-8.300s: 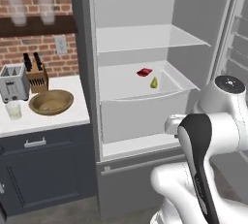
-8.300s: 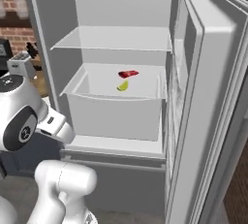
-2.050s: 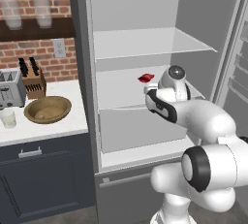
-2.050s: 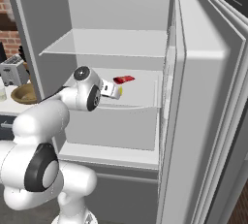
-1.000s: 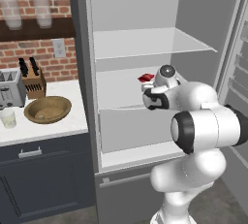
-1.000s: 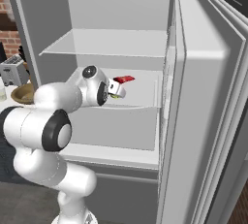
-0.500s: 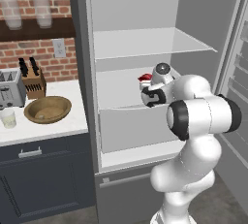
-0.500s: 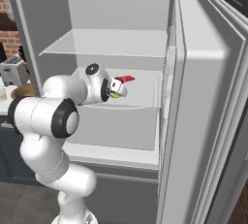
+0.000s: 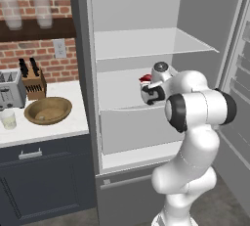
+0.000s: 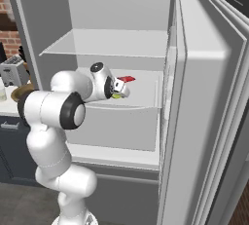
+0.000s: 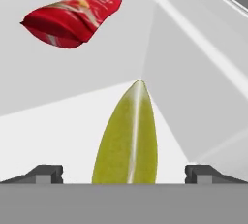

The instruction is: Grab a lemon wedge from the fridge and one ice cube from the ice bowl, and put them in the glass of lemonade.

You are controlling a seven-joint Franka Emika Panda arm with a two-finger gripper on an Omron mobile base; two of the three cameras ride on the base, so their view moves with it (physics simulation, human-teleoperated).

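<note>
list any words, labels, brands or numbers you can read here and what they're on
None can be read.
The red packet in the fridge carries pale printed markings, too blurred to make out as letters.
The lemon wedge, toaster, knife block and wooden ice bowl show no lettering.

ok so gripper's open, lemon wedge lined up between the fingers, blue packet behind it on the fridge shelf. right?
Not quite: the packet is red, as the hand view shows. The rest holds: the gripper is open, with the lemon wedge between its fingers on the fridge shelf.
</note>
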